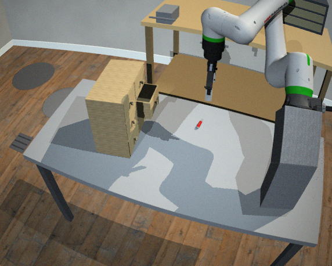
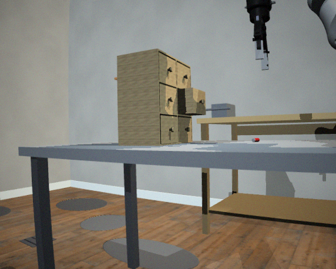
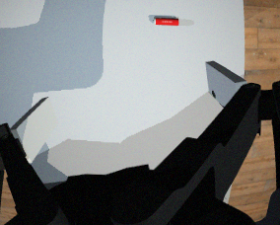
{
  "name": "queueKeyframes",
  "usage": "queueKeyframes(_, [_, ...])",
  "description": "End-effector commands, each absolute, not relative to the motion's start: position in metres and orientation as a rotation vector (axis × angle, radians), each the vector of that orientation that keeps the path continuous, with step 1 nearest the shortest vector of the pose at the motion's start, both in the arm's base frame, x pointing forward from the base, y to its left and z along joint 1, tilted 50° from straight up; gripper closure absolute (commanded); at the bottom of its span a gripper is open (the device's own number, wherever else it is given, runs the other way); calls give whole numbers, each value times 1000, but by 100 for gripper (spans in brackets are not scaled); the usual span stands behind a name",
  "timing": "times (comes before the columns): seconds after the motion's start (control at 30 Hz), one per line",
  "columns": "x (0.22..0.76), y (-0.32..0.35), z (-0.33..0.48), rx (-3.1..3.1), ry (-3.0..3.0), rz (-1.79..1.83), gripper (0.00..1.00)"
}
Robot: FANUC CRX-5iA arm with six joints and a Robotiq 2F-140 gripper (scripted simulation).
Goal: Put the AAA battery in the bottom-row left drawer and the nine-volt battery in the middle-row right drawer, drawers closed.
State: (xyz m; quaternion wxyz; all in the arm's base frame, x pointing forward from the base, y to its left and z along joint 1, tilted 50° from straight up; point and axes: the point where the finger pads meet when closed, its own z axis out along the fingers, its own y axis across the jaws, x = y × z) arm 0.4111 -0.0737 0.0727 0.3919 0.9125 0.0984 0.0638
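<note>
The small wooden chest (image 1: 116,107) stands on the left part of the grey table and also shows in the exterior view (image 2: 153,97). Its middle-row right drawer (image 1: 147,94) (image 2: 192,101) is pulled partly out; its inside is dark and I cannot see what it holds. The other drawers are pushed in. A small red AAA battery (image 1: 198,124) (image 2: 255,140) (image 3: 166,21) lies on the table to the right of the chest. The nine-volt battery is not in sight. My gripper (image 1: 209,90) (image 2: 262,60) (image 3: 127,93) hangs high above the table, pointing down, open and empty, behind the AAA battery.
The arm's grey pedestal (image 1: 293,157) stands on the table's right side. A wooden side table stands behind, with a grey box (image 1: 167,12) (image 2: 222,110) on it and a dark rack (image 1: 307,14) at its right end.
</note>
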Motion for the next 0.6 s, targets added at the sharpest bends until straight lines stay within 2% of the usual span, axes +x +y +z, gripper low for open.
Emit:
queueKeyframes(0.0, [410, -80, 79, 2268, 257, 169, 0])
queueKeyframes(0.3, [410, -77, 65, 2299, 290, 150, 0])
queueKeyframes(0.57, [402, -49, -24, 2514, 508, 61, 0])
